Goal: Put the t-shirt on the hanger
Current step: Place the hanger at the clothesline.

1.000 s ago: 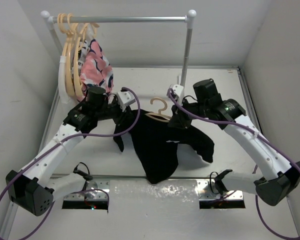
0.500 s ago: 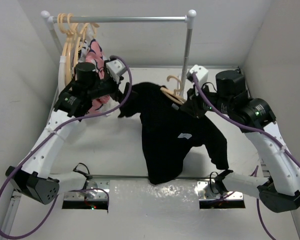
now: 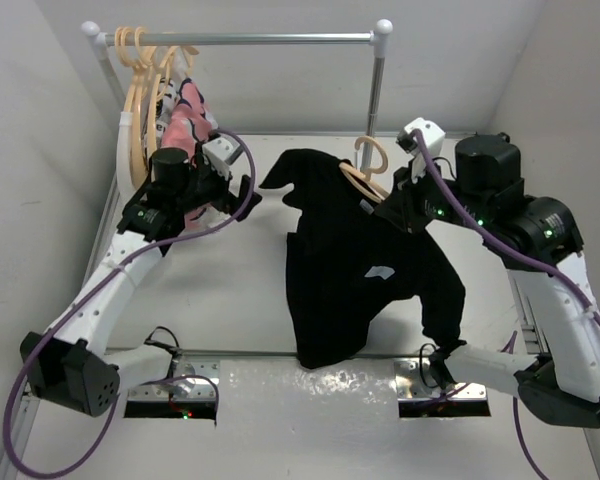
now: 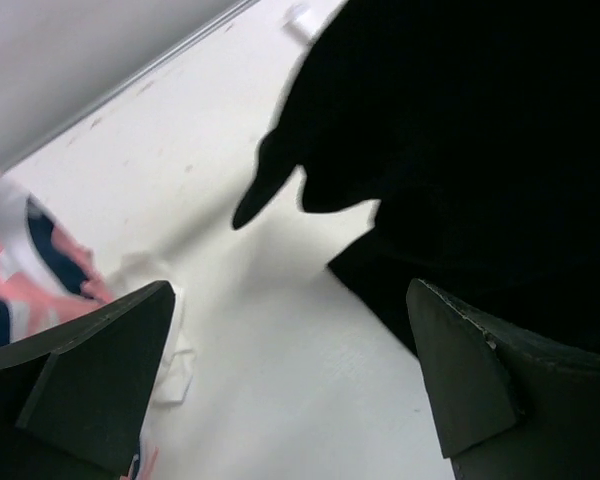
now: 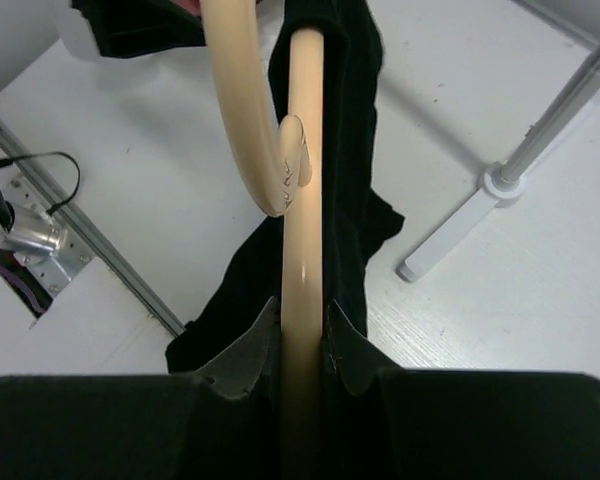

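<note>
The right arm (image 3: 540, 260) is lifted high and bends in over the white table (image 3: 230, 290). The left arm (image 3: 100, 290) reaches up and across from the other side.

The black t-shirt (image 3: 350, 270) hangs down long from the right gripper (image 3: 385, 205), and its bottom lies on the table. The jaws of that gripper are pinched tight on the thin cream hanger (image 5: 302, 200). The shirt is draped over the hanger on both sides, just in front of the jaws. The hook curls out past them.

The left gripper (image 4: 285, 340) is spread wide and holds nothing. A black sleeve sticks out just ahead of its jaws, not touching.

The metal rack (image 3: 260, 39) stands behind both grippers. A pink patterned cloth (image 3: 185, 120) and a bunch of hangers (image 3: 140, 110) hang close behind the left gripper. A small white label (image 3: 380, 272) shows on the shirt.
</note>
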Action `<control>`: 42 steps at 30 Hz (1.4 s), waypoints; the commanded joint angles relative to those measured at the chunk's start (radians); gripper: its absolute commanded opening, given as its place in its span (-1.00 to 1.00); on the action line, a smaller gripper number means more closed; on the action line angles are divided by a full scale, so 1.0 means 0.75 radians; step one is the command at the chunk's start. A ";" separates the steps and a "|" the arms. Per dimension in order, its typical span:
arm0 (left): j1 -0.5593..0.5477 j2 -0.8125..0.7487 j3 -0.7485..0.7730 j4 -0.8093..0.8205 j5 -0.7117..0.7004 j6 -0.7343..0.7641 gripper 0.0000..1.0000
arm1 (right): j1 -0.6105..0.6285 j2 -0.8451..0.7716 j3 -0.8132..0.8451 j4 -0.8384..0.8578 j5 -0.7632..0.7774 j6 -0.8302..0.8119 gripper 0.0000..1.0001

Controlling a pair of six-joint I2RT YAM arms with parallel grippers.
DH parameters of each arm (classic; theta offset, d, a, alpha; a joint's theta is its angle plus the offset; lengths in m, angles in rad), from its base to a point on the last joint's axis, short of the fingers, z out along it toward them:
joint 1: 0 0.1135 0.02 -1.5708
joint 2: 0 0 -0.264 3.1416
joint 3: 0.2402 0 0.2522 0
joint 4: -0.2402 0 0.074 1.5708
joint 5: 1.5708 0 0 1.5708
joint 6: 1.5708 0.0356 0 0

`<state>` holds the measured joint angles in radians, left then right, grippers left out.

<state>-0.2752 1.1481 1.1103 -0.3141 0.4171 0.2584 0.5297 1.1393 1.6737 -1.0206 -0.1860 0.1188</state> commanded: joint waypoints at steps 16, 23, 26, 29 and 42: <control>0.126 -0.305 -0.372 0.312 0.037 -0.332 0.89 | -0.001 0.495 0.535 0.516 0.481 0.377 -1.00; 0.140 -0.398 -0.629 0.392 0.072 -0.435 0.87 | -0.001 0.747 0.746 0.657 0.661 0.267 -1.00; 0.142 -0.408 -0.670 0.396 0.080 -0.433 0.84 | -0.005 0.774 0.695 0.776 0.633 0.249 -1.00; 0.152 -0.422 -0.709 0.396 0.078 -0.424 0.84 | -0.009 0.825 0.728 0.809 0.665 0.251 -1.00; 0.205 -0.469 -0.797 0.437 0.072 -0.410 0.84 | -0.074 0.886 0.526 0.878 0.645 0.298 -1.00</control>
<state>-0.1410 0.8207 0.5205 -0.0315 0.4564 -0.0463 0.4770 1.8576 2.1101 -0.4583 0.3035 0.3237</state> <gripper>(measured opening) 0.922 0.143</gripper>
